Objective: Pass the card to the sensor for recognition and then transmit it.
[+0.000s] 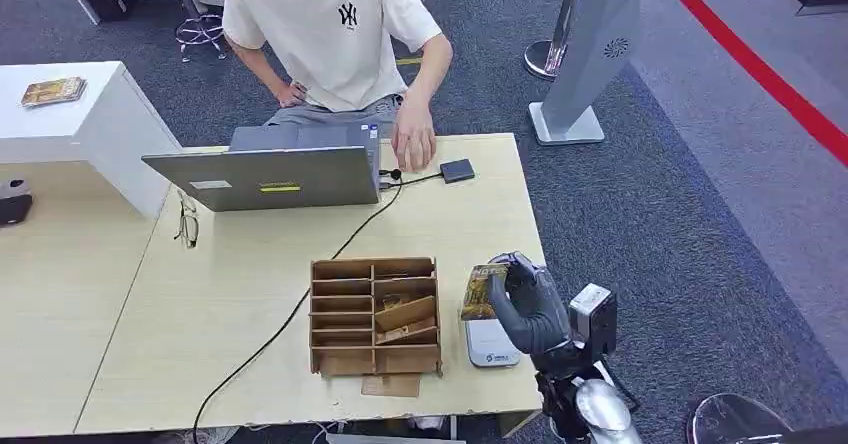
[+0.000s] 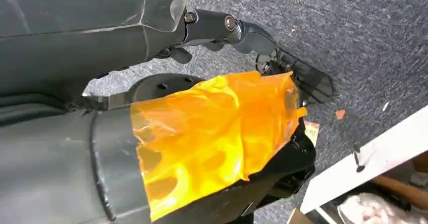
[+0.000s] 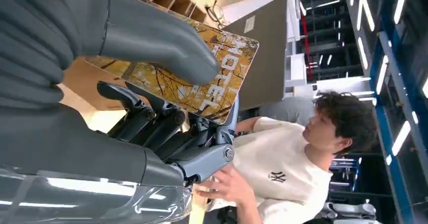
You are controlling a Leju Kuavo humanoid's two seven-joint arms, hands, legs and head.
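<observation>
Right hand [image 1: 530,304] is gripping the card [image 1: 481,292], holding it upright well above the white sensor pad [image 1: 490,344] at the table's [image 1: 240,294] near right edge. The wooden organizer [image 1: 375,316] is sitting just left of the pad, with loose wooden pieces leaning in its slots. A person [image 1: 335,34] is sitting beyond the organizer behind a laptop [image 1: 270,176], one hand resting near a small dark box [image 1: 457,170]; glasses [image 1: 187,221] are lying left of the laptop.

Left wrist view: left hand [image 2: 282,82] is hanging low over the carpet, away from the pad; an orange film is covering much of it, but I can see its fingers are stretched open.

Right wrist view: the thumb [image 3: 161,40] is pressing on the printed face of the card [image 3: 212,77], with darker fingers [image 3: 151,118] backing it from behind. The free end is sticking out past the grip.

Handling judgement: the card looks thin, stiff, light and glossy, so likely slippery. Pinching flat faces near one end is sensible; keep the free end clear for the pad.
</observation>
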